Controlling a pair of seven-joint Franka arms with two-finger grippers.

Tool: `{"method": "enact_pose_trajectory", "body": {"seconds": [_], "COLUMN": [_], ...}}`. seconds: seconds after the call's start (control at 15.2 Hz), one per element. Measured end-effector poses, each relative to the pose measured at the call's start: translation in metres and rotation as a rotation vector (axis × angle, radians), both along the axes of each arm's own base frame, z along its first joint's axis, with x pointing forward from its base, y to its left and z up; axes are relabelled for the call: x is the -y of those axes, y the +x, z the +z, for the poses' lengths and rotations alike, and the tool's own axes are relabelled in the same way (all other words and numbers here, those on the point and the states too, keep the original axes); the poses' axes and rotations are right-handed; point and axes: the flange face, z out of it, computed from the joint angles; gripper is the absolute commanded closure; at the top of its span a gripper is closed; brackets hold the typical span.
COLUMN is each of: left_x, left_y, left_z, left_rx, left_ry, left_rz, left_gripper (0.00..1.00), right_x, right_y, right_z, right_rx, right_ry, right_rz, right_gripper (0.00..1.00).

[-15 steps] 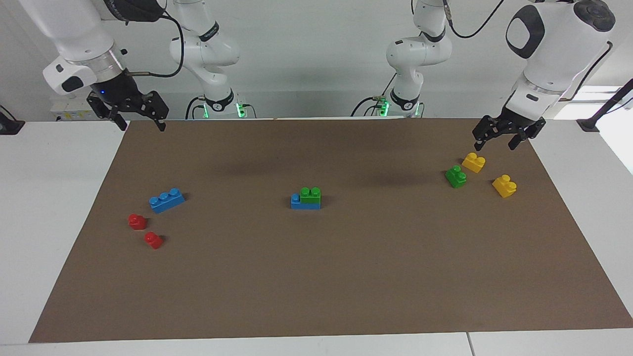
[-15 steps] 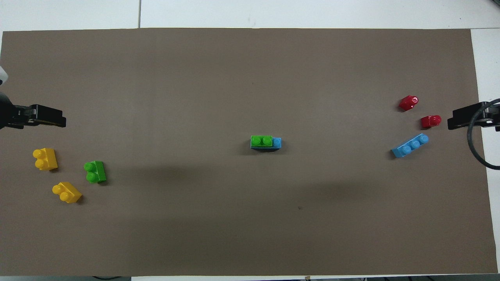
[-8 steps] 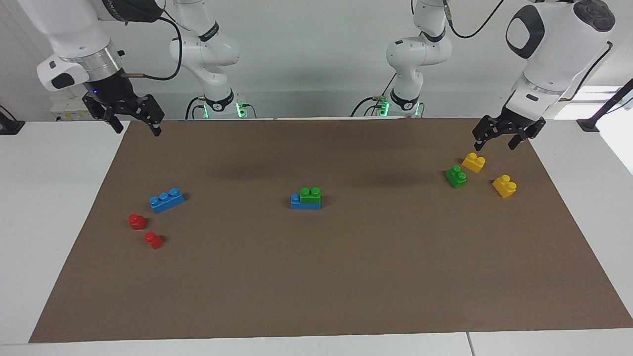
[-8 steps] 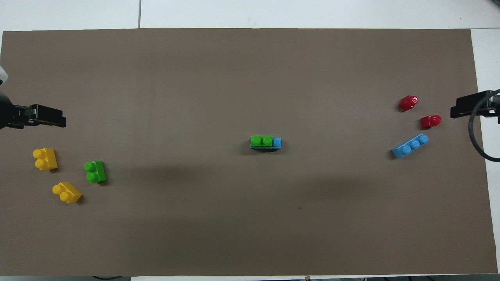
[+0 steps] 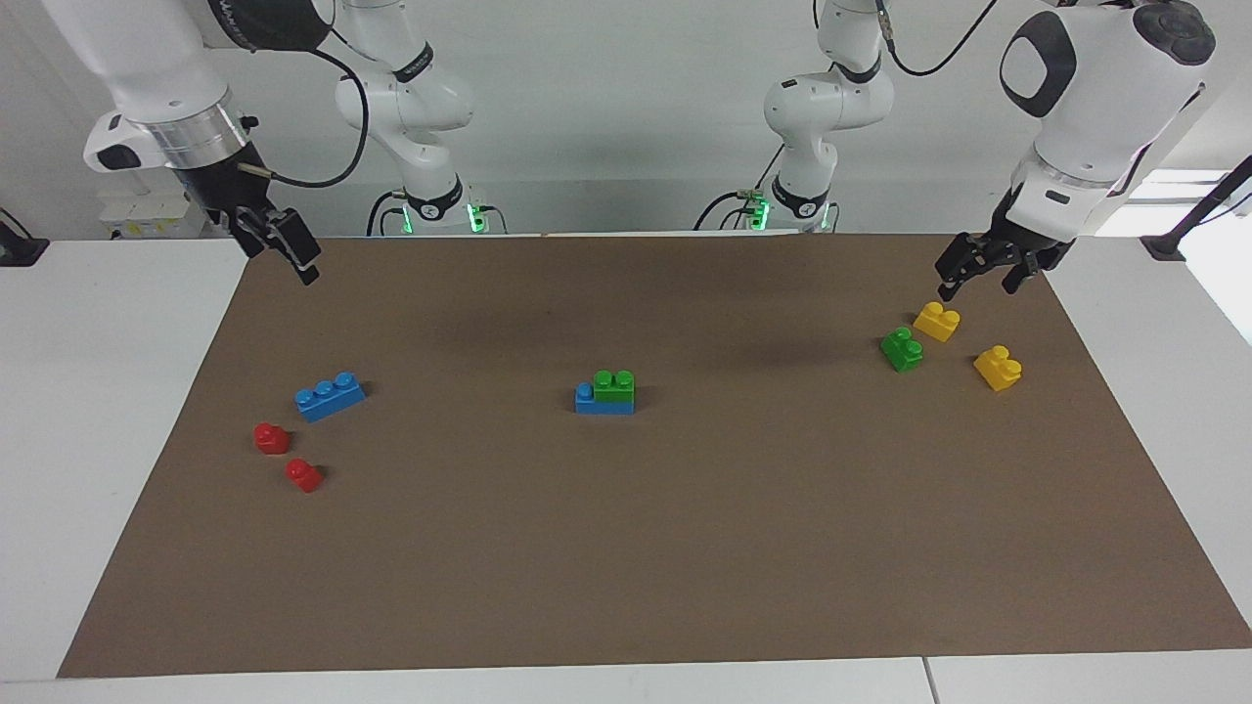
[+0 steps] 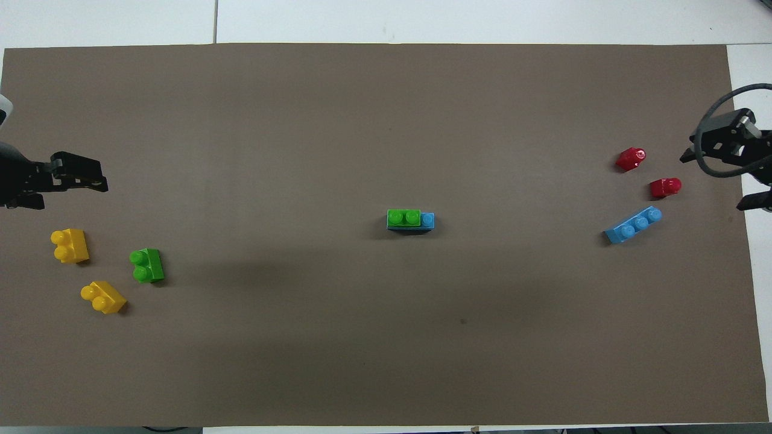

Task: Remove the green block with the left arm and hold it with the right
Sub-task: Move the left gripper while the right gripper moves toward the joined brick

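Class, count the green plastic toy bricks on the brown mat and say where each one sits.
2. One green two-stud plastic brick is stacked on a blue brick mid-mat; the other green brick lies loose beside two yellow bricks at the left arm's end. None appear hidden.

White rounded arm casings, black end effectors, silver wrist ring, black cables

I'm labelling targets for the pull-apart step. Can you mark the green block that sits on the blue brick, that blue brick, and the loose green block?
green block on the stack (image 5: 614, 386), facing view, its front face.
blue brick under it (image 5: 603, 402), facing view, its front face.
loose green block (image 5: 902, 349), facing view, its top.
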Motion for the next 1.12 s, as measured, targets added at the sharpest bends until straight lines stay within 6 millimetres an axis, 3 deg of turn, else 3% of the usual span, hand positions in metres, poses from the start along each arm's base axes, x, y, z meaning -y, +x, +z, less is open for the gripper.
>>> {"method": "enact_pose_trajectory", "body": {"seconds": [0.59, 1.12], "left_x": [0.058, 0.123], "left_y": [-0.003, -0.027], "left_z": [-0.005, -0.028], "left_rx": [0.034, 0.004], "left_ry": [-0.04, -0.046], "left_rz": [0.54, 0.917], "left_gripper": [0.0, 0.0], "right_x": [-0.035, -0.096], "right_y": [0.009, 0.016], "right_z": [-0.059, -0.118], "right_rx": [-0.185, -0.289], "right_ry": [0.331, 0.387], "right_rz": [-0.475, -0.557], "right_gripper": [0.05, 0.05]}}
